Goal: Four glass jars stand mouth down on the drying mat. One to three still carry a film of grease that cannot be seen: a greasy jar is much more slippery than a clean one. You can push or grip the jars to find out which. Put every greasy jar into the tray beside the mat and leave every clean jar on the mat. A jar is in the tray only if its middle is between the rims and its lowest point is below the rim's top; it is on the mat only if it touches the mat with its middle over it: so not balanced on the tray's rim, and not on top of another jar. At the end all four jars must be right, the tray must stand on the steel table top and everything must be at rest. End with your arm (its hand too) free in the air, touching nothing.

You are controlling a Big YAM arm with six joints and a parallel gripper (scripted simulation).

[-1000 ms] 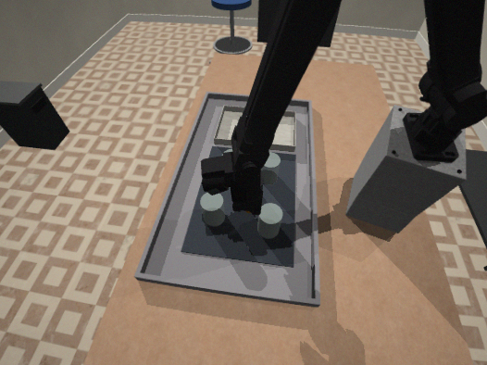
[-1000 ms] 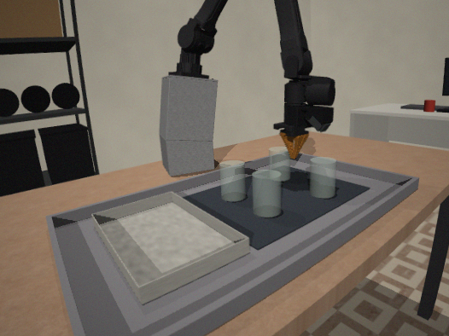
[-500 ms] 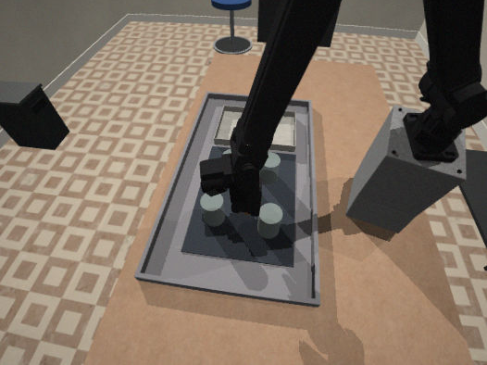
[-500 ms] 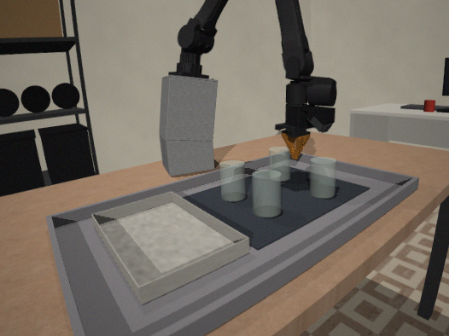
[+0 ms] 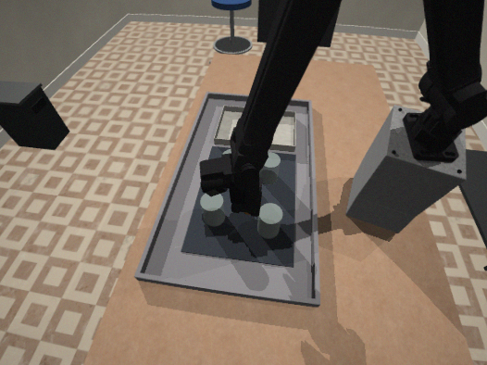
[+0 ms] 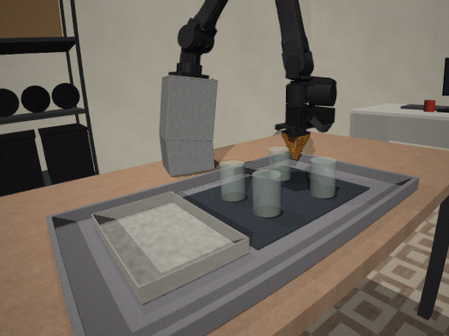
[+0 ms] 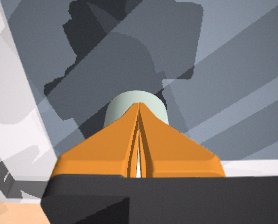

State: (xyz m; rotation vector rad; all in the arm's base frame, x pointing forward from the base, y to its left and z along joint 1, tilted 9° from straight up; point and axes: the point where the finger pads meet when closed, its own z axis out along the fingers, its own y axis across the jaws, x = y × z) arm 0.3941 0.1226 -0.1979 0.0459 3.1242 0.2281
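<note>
Four clear glass jars stand mouth down on the dark drying mat (image 5: pixel 241 252) (image 6: pixel 299 215). Two are near the tray (image 5: pixel 271 164) (image 6: pixel 232 181) (image 6: pixel 266 194); one of them is mostly hidden behind the arm in the top view. Two are at the far end from the tray (image 5: pixel 211 207) (image 5: pixel 270 220) (image 6: pixel 323 177) (image 6: pixel 279 164). My gripper (image 5: pixel 250 212) (image 6: pixel 295 155) (image 7: pixel 138 111) is shut and empty. Its orange tips hang at about jar-top height between those two far jars. In the wrist view a jar top (image 7: pixel 120 110) shows just beyond the tips. The pale tray (image 5: pixel 221 129) (image 6: pixel 192 270) is empty.
Mat and tray sit on a rimmed steel table top (image 5: pixel 162 233) (image 6: pixel 307 249) on a wooden table. The grey robot pedestal (image 5: pixel 398 192) (image 6: pixel 188 125) stands beside it. A blue stool (image 5: pixel 231 2) and a shelf (image 6: pixel 38 83) are far off.
</note>
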